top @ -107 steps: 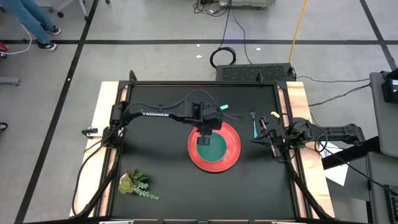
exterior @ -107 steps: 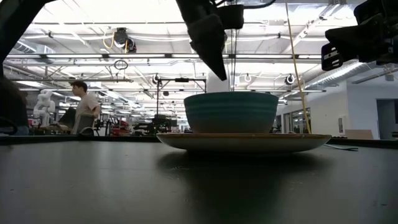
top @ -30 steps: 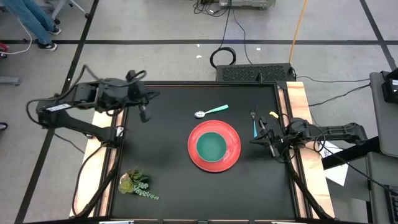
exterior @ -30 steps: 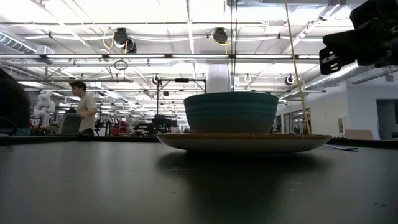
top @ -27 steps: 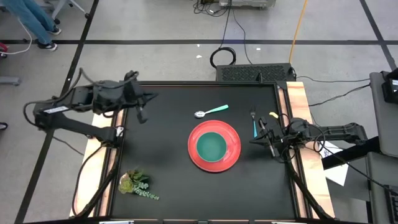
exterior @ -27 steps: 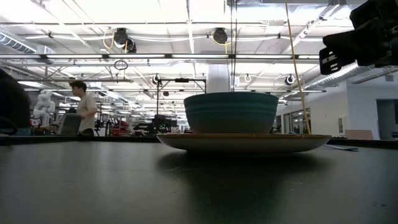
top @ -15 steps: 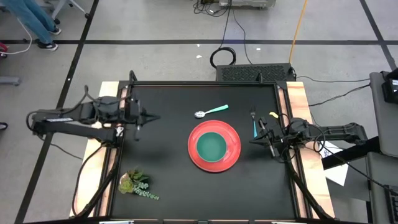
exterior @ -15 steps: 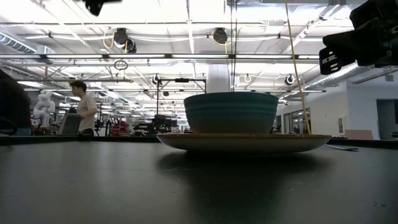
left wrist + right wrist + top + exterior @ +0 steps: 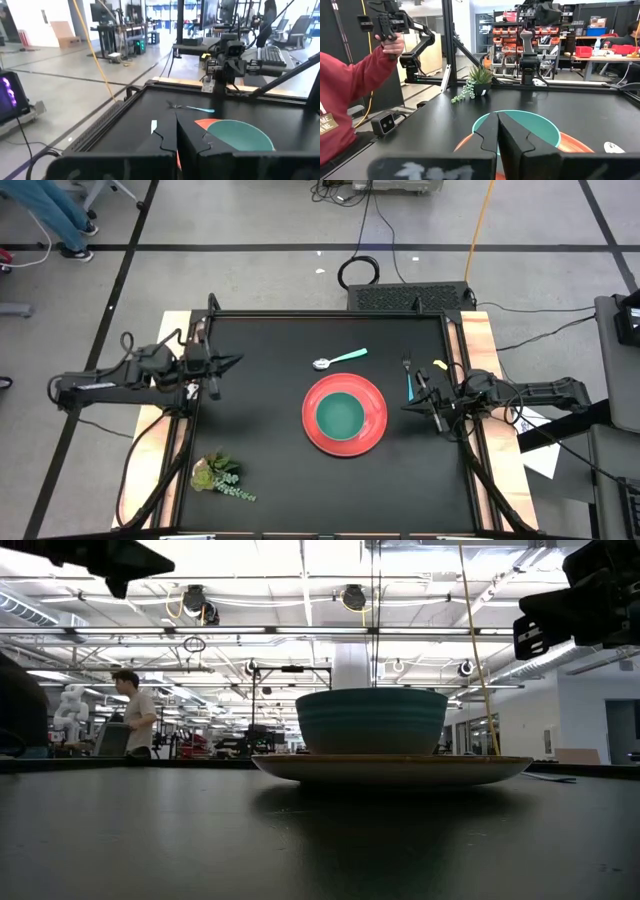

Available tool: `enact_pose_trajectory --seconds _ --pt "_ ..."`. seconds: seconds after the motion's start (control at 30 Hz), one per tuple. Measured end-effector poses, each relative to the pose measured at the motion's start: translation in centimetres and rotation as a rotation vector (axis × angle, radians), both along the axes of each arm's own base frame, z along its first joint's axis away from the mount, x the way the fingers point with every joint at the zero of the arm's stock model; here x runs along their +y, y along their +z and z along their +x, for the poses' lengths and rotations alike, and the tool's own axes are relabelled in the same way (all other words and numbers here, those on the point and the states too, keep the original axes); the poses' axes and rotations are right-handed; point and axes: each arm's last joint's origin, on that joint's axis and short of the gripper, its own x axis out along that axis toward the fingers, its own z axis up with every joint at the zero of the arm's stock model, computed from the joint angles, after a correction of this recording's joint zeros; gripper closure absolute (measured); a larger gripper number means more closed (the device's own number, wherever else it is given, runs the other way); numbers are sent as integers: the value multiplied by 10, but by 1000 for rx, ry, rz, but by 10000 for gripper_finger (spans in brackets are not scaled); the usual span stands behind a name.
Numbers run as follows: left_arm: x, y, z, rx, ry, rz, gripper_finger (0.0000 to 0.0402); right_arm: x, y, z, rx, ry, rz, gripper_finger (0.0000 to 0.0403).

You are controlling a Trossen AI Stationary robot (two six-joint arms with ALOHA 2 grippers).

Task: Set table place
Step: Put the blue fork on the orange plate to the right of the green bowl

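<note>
Bright, even overhead light from ceiling strip lamps (image 9: 250, 632), which blow out to white in the low view. The matte black table (image 9: 280, 450) takes only a soft sheen, no hard shadows. Low view: a dim shadow pools under the red plate (image 9: 392, 768); near tabletop soft. Wrist views: fingers (image 9: 170, 137) near the lens blurred, room beyond them mildly hazy.

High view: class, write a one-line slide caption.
Teal bowl sits on red plate; spoon and fork lie beside it.
</note>
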Motion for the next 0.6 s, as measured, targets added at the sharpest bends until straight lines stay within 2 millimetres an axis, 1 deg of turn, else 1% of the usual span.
enact_pose_trajectory --seconds 0.1,0.27,0.6 --pt "0 -9 -5 -32 7 0 401 0 0 0 -1 0 -2 403" --pt "0 -27 -9 -32 18 -3 401 0 0 0 0 0 -2 403" --pt "-7 -62 -2 36 -225 65 401 0 0 0 0 0 -2 403"
